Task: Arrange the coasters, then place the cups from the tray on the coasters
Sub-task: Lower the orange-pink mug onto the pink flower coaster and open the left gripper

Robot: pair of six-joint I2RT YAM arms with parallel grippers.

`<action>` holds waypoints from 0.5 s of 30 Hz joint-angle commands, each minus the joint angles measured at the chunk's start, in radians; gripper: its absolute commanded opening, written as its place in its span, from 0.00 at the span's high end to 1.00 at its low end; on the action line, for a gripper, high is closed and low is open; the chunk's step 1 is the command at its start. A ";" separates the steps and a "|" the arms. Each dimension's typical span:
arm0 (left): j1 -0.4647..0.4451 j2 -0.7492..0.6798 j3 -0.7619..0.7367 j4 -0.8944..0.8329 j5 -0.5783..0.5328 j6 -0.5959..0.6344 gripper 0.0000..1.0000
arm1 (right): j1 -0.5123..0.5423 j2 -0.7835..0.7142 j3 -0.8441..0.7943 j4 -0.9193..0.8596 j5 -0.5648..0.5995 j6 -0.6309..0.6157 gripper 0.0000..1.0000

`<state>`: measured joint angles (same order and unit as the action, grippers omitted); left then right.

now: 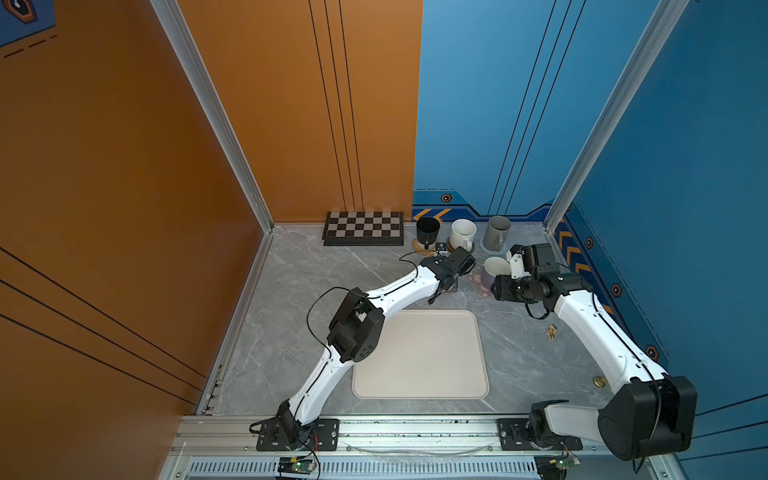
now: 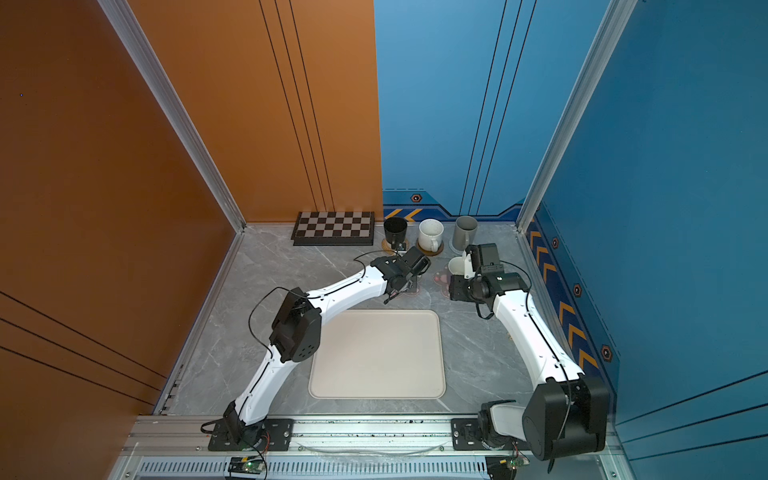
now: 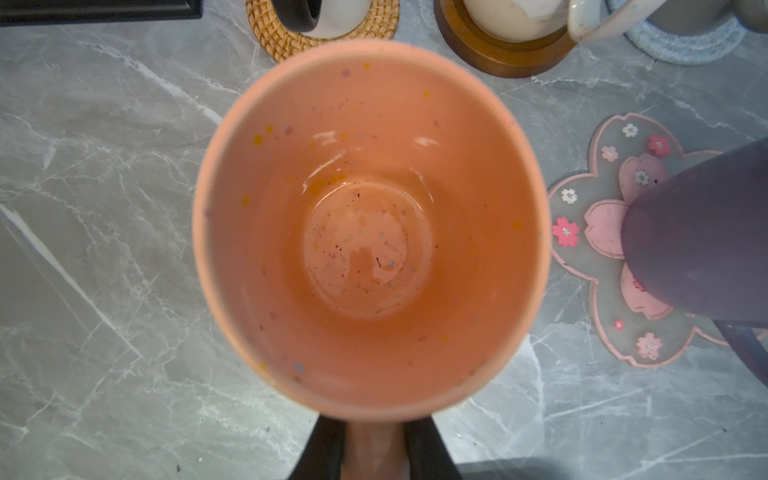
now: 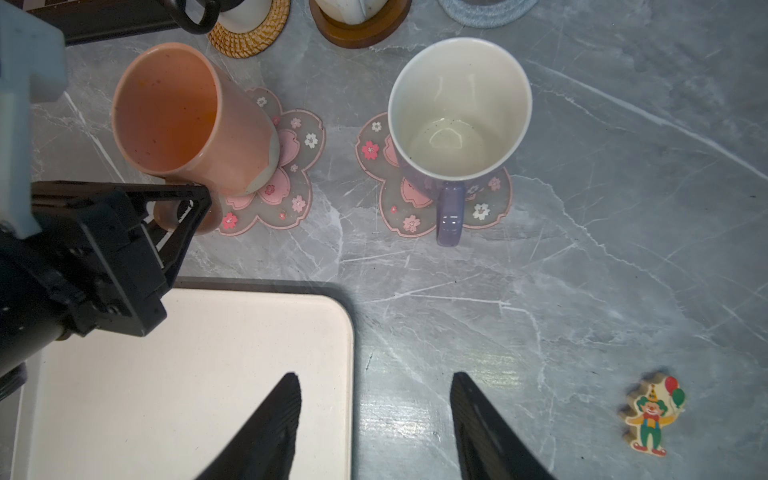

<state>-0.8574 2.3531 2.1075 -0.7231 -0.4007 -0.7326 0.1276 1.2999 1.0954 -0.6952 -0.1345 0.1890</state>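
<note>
Two end effectors in play: left end effector clenched on the peach mug by its handle, mug over a pink blossom coaster. Right end effector released, hovering by the tray corner. Lavender mug parked on the neighbouring blossom coaster.

We see the white-and-black left arm start from its base at the lower left of both top views, bend at a black elbow and stretch up toward the centre. The black left pincer is clamped on the handle of a peach-orange ceramic mug. The white-and-black right arm runs up the right side of the frame and bends inward. We see the black right pincer with its jaws spread, holding nothing.
</note>
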 commanded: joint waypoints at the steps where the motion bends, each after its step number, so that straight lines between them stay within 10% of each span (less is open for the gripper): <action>1: 0.010 -0.018 -0.005 0.033 -0.005 -0.040 0.95 | 0.012 0.000 -0.012 0.019 -0.022 0.019 0.40; 6: 0.012 -0.021 -0.024 0.034 0.023 -0.048 0.93 | 0.015 -0.025 -0.012 0.019 -0.018 0.021 0.40; 15: 0.013 -0.041 -0.074 0.029 0.052 -0.068 0.60 | 0.017 -0.057 -0.019 0.008 -0.022 0.026 0.39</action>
<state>-0.8509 2.3524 2.0617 -0.6949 -0.3588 -0.7898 0.1379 1.2732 1.0920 -0.6956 -0.1455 0.2020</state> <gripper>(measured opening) 0.391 0.606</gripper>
